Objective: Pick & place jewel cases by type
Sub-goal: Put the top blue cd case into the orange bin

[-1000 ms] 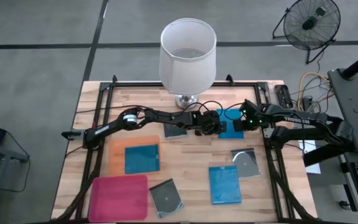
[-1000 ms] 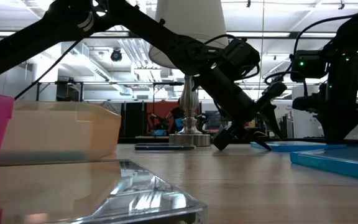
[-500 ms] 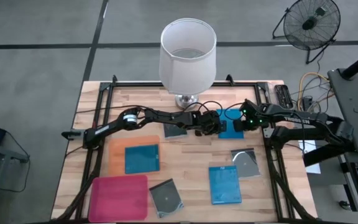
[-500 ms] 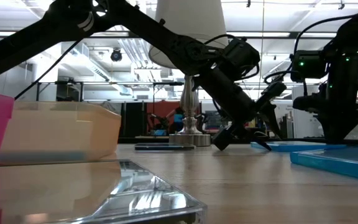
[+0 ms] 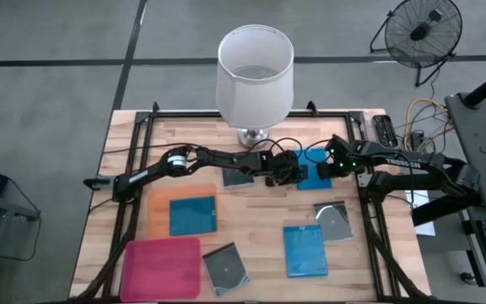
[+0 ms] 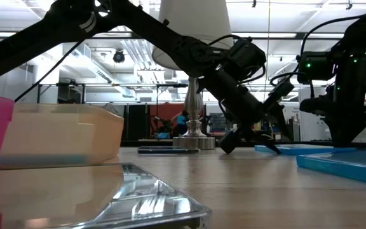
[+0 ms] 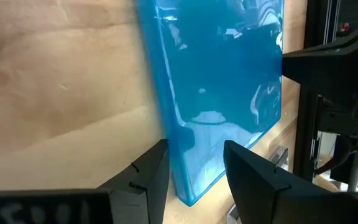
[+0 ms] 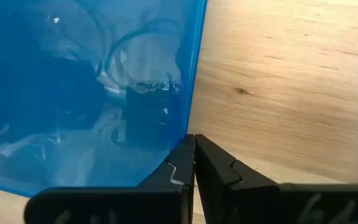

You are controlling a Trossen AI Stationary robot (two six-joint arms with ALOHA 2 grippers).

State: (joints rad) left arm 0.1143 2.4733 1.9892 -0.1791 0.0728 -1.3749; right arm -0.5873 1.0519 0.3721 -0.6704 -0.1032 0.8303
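**Two grippers at one blue case**

Two grippers meeting at the blue case (image 5: 315, 174) lying flat on the table (image 5: 260, 221), near the lamp (image 5: 255, 78). Left gripper (image 7: 194, 165) half-parted, fingers astride the case's near edge, not visibly clamped. Right gripper (image 8: 194, 163) pressed fully together, tips at the case's opposite edge, gripping nothing. Elsewhere: a second blue case (image 5: 192, 214) inside the orange tray (image 5: 154, 221); a third (image 5: 305, 250) flat toward the front right. One grey case (image 5: 237, 176) under the left arm, another (image 5: 334, 221) just beside the third blue one, a last (image 5: 226, 268) touching the pink tray (image 5: 160, 267).
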